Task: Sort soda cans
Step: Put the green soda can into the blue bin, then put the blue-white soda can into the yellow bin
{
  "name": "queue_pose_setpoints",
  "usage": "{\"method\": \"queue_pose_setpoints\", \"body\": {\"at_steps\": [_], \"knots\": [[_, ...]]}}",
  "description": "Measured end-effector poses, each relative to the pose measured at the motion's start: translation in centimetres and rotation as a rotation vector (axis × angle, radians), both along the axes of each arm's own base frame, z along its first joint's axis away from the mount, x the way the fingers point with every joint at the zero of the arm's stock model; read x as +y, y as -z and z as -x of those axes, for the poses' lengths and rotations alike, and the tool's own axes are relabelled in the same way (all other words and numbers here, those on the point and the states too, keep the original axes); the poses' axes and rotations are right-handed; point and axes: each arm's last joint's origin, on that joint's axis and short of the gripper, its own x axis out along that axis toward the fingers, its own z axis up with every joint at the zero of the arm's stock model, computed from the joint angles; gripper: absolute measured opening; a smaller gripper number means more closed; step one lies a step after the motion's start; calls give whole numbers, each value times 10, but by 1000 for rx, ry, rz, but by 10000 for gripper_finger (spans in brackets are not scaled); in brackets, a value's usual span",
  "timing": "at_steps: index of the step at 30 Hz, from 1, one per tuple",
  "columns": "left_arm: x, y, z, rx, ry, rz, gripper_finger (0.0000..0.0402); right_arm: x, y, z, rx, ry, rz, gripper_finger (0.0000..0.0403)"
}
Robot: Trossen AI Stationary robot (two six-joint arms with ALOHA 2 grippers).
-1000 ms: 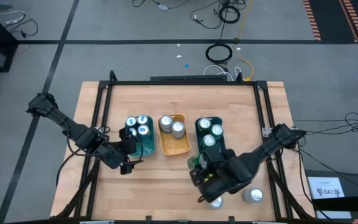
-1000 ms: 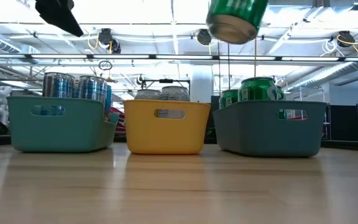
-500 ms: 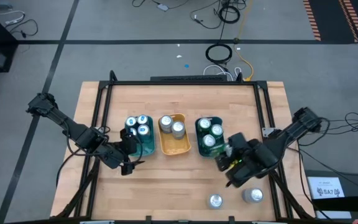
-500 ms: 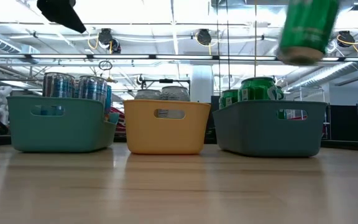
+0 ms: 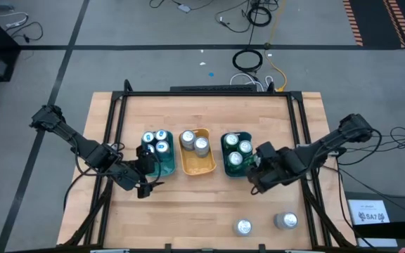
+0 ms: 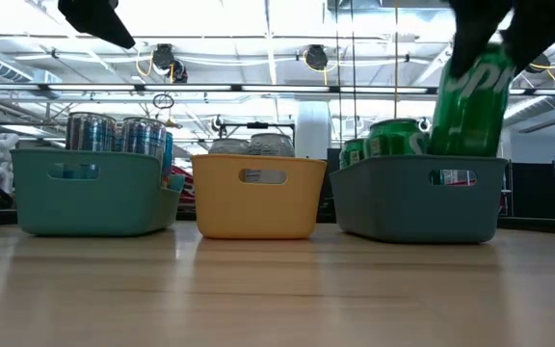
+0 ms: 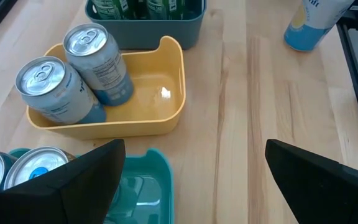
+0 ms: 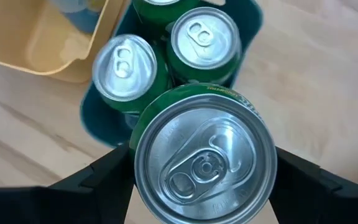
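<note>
Now a green soda can [image 8: 204, 163] is held in the right pincer [image 5: 261, 171], which is closed on its sides, above the near right corner of the dark-green tray [image 5: 225, 169]. The can is tilted, its long axis leaning off vertical and its silver top turned up to the wrist camera, so it lies directly under the pincer and between the fingers. In the low view the can's lower part [image 6: 472, 101] appears already behind the tray wall, but whether it touches the tray floor cannot be told. Three other green cans [image 8: 122, 71] are seen in the same tray, just beside the held one, so the free place seems narrow; the coming move is judged to be a straight lowering, and a sideways shift could knock a neighbour. The left pincer [image 7: 188, 180] hangs open and empty over the teal tray [image 5: 166, 167], where the blue cans [image 5: 155, 142] stand. Two silver cans [image 5: 194, 142] stand in the yellow tray [image 5: 197, 169]. Two further cans [image 5: 265, 223] are left on the tabletop [image 5: 188, 211] at its near edge, nearer to the right arm.
</note>
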Motion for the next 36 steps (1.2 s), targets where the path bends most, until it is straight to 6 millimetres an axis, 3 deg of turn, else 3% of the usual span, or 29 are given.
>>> {"method": "queue_pose_setpoints", "body": {"at_steps": [11,17,23,29,33,36], "knots": [[0,0,0,0,0,0,396,-14,51,-20,12,-72,-57,294],[0,0,0,0,0,0,396,-15,56,-19,13,-62,-58,339],[0,0,0,0,0,0,396,-14,33,-21,24,-68,-72,359],[0,0,0,0,0,0,396,-8,-15,-15,16,-53,-95,357],[0,0,0,-1,0,1,396,13,-38,-9,-84,-15,-178,357],[0,0,0,-2,-1,3,396,38,-39,-4,-161,46,-264,357]]}}
